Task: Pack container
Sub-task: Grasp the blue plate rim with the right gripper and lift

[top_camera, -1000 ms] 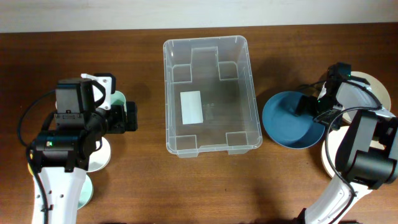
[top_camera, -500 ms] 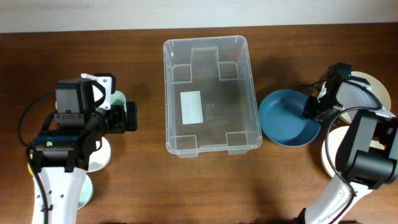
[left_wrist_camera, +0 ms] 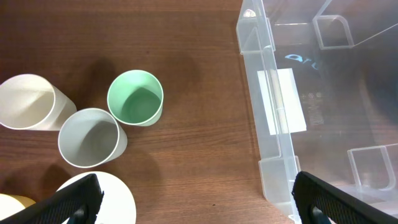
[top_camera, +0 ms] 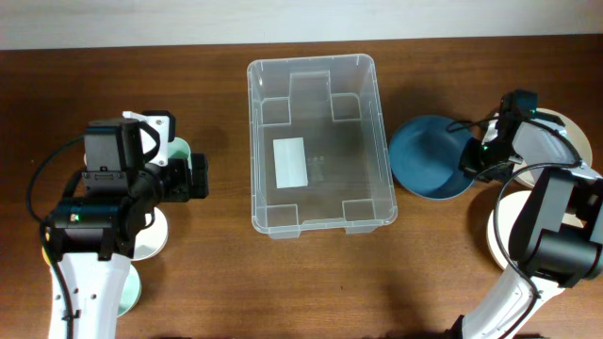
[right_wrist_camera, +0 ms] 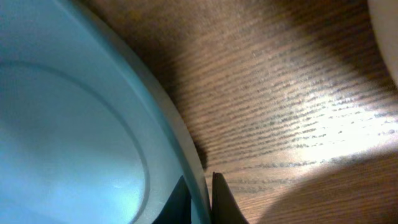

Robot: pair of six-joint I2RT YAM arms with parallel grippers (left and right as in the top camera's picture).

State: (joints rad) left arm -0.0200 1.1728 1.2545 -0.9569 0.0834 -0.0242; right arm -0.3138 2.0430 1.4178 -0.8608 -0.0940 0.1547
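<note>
Right gripper (right_wrist_camera: 198,190): clamped on the rim of the blue bowl (right_wrist_camera: 81,124), with one finger inside the rim and one outside, as the right wrist view shows.
Grip depth: shallow. Only the fingertips pinch the thin edge, so the bowl will likely pivot under its own weight.
Step in hand: judged to be lifting the blue bowl toward the container (top_camera: 320,141).
Procedure: raise slowly until the low edge clears the container's right wall, carry it leftward and level, lower it onto the base, then release.
Caution: the bowl's left edge lies just beside that wall. A sideways move before lifting would push the container.
Container position: centre of the table (top_camera: 217,273), upright, nothing inside, white label on its base.
Left gripper (top_camera: 200,177): jaws wide apart, holding nothing, to the left of the container.
Left-side stock: green cup (left_wrist_camera: 135,98), grey cup (left_wrist_camera: 92,138) and cream cup (left_wrist_camera: 28,102) stand close together. The white plate (left_wrist_camera: 109,199) is cut off by the frame.
Not determinable: whether the bowl is off the table or only tipped, and whether it touches the container. The pale dishes (top_camera: 565,127) under the right arm are mostly covered.
</note>
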